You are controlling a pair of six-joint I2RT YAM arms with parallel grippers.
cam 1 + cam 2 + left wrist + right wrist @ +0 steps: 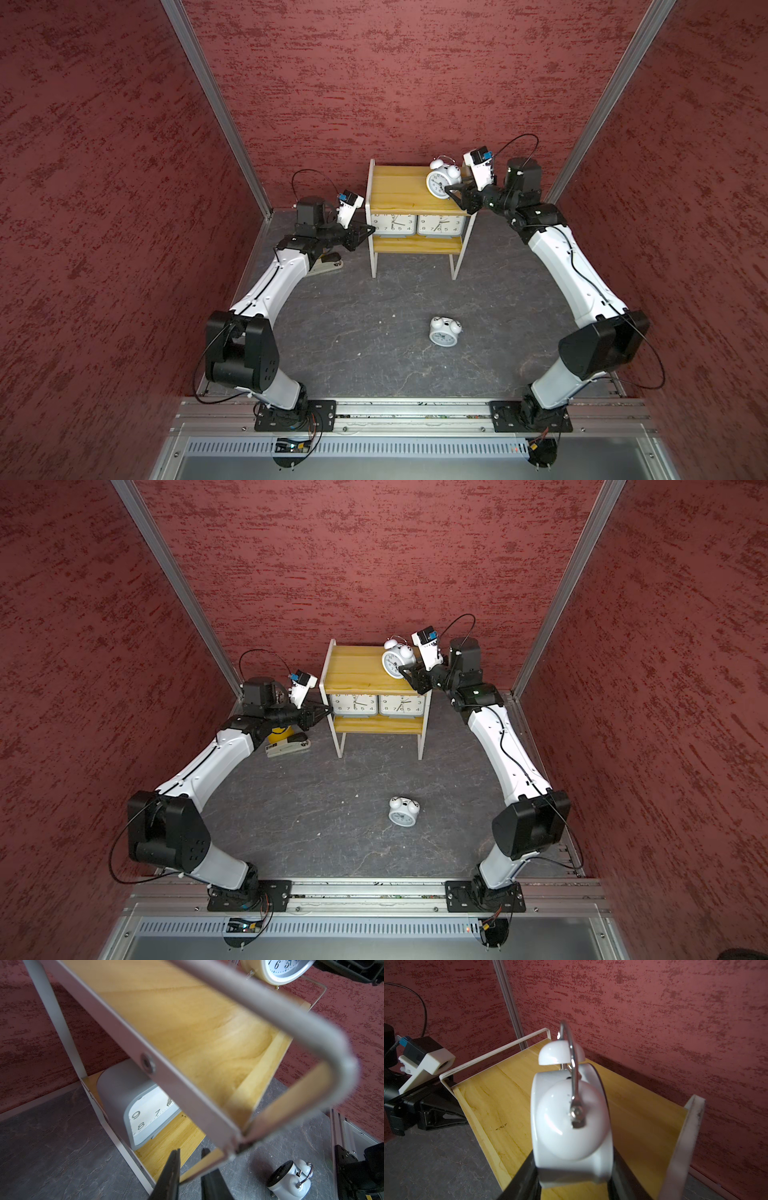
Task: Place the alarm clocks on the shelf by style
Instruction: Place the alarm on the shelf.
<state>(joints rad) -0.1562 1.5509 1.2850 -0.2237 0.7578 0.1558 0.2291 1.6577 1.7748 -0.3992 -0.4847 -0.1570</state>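
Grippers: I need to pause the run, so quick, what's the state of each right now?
Left gripper: narrowly open, nothing visibly held, tips by the shelf side.
Right gripper: closed on a white twin-bell clock above the shelf's top board.

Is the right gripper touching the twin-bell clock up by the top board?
Touching. The right wrist view shows the right gripper with its jaws pressed against both sides of the twin-bell clock.
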